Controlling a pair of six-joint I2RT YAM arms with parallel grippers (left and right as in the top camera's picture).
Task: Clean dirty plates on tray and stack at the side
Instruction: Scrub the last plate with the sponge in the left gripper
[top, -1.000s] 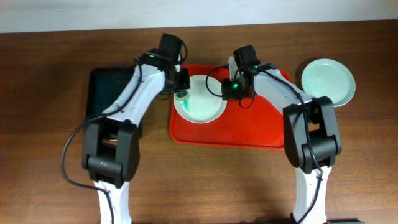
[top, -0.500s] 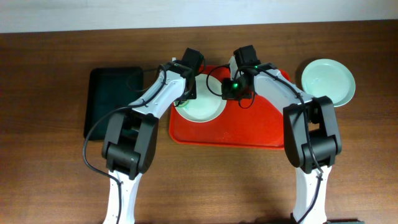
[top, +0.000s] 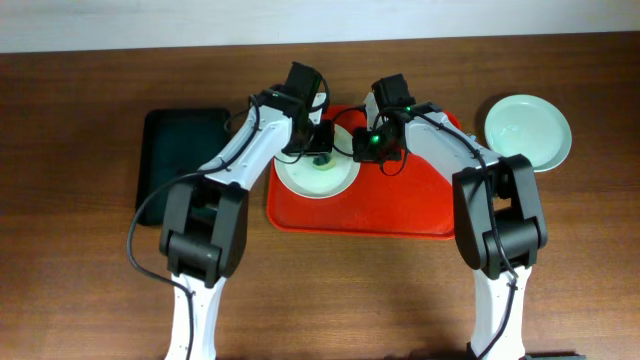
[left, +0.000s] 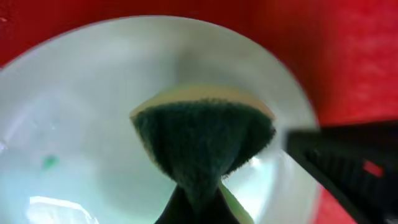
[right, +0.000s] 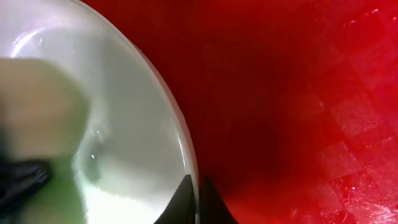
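Pale round plate (top: 318, 172) sits in the big red plastic tray (top: 400, 210), rim pinched by the right pincer (right: 194, 190); the left pincer (left: 194, 204), clamped on a dark green sponge (left: 202, 140), should rub over the teal spot (left: 48, 163).

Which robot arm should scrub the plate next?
Left. The left gripper holds the green sponge over the plate on the red tray; the right gripper only pinches the plate's rim, steadying it.
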